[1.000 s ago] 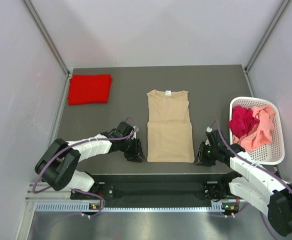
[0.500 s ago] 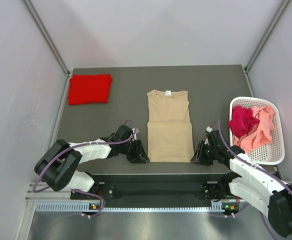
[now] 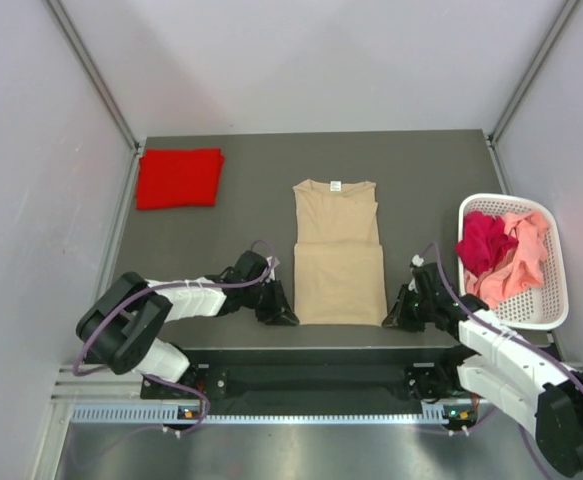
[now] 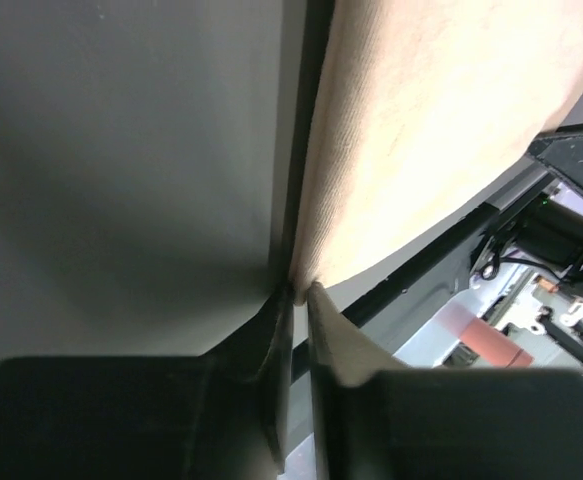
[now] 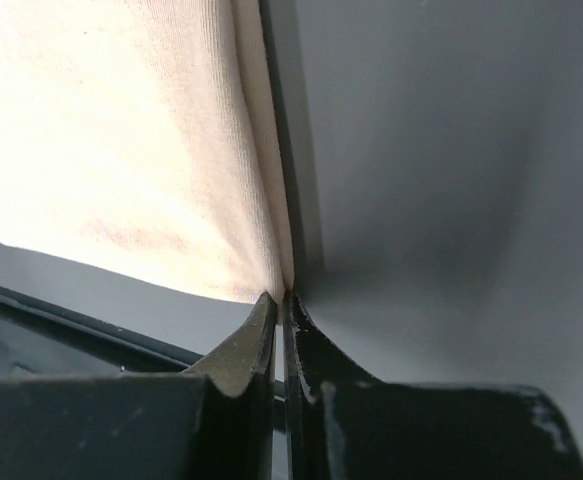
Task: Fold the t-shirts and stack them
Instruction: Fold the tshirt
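A tan t-shirt [image 3: 338, 252] lies flat in the middle of the table, its lower half folded over. My left gripper [image 3: 289, 317] is at its near left corner, jaws pinched on the cloth edge [image 4: 306, 282]. My right gripper [image 3: 392, 320] is at its near right corner, jaws pinched on the cloth edge [image 5: 283, 282]. A folded bright red t-shirt [image 3: 179, 177] lies at the far left. Pink and red shirts [image 3: 501, 252] are heaped in the basket.
A white slotted basket [image 3: 551, 300] stands at the right edge of the table. The table's near edge and the black rail [image 3: 311, 352] run just below both grippers. Grey walls close in the table on three sides.
Both grippers have moved inward to the tan shirt's near corners and closed on the cloth. The shirt itself has barely moved.
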Available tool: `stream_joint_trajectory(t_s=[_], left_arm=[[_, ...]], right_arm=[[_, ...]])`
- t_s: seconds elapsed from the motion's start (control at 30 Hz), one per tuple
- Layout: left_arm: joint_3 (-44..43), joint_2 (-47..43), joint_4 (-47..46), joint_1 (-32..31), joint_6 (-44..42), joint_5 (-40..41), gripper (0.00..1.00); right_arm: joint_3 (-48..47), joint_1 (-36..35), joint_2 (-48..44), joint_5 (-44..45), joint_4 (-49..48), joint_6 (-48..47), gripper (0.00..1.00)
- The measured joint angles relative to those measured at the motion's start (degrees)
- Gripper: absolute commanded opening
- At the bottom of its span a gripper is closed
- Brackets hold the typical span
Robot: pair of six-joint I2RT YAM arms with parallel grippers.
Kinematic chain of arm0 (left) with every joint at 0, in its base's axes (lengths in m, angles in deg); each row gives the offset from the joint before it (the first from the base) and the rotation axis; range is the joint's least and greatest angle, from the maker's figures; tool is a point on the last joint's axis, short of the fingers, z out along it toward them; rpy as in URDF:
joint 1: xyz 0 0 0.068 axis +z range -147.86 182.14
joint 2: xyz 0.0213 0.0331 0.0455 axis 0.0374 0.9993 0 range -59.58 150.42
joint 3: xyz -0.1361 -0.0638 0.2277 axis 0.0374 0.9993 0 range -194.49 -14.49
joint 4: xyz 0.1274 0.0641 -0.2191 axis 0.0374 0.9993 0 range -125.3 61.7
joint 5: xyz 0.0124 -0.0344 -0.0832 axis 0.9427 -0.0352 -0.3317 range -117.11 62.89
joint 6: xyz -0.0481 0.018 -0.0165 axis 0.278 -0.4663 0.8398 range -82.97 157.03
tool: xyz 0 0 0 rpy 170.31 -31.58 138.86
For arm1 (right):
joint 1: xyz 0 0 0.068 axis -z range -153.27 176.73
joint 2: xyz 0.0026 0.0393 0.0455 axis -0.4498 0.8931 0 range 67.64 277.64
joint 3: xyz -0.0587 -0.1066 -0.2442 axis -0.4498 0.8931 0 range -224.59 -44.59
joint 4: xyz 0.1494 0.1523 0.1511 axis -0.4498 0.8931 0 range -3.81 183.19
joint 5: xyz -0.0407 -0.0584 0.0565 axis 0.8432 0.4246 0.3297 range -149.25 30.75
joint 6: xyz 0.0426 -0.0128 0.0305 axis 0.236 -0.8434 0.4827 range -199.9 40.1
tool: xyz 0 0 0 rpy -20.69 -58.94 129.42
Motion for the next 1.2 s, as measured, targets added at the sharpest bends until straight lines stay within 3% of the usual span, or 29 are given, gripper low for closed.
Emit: stream_joint_trajectory(t_s=[0.03,0.27,0.5,0.93,1.2], left_arm=[[0.0,0.31,-0.42,-0.07,0.2,0.02,0.0],[0.0,-0.42,-0.57,-0.76,0.96,0.66,0.0],[-0.9,-8.55,4.22,-1.4,2.29,3.02,0.0],[-13.49,-9.97,16.83,-1.36,-0.24,8.63,0.0],[-24.74,-8.41,22.25,0.52,-3.65,11.72,0.0]], right_arm=[[0.0,0.0,-0.09,0.07,0.11,0.0,0.0],[-0.02,0.0,-1.2,0.24,1.31,-0.76,0.0],[-2.86,-0.02,-4.09,1.64,5.73,-2.1,0.0],[-14.47,-0.07,-4.96,5.05,12.02,-4.13,0.0],[-26.27,-0.09,0.76,9.88,13.97,-5.68,0.0]])
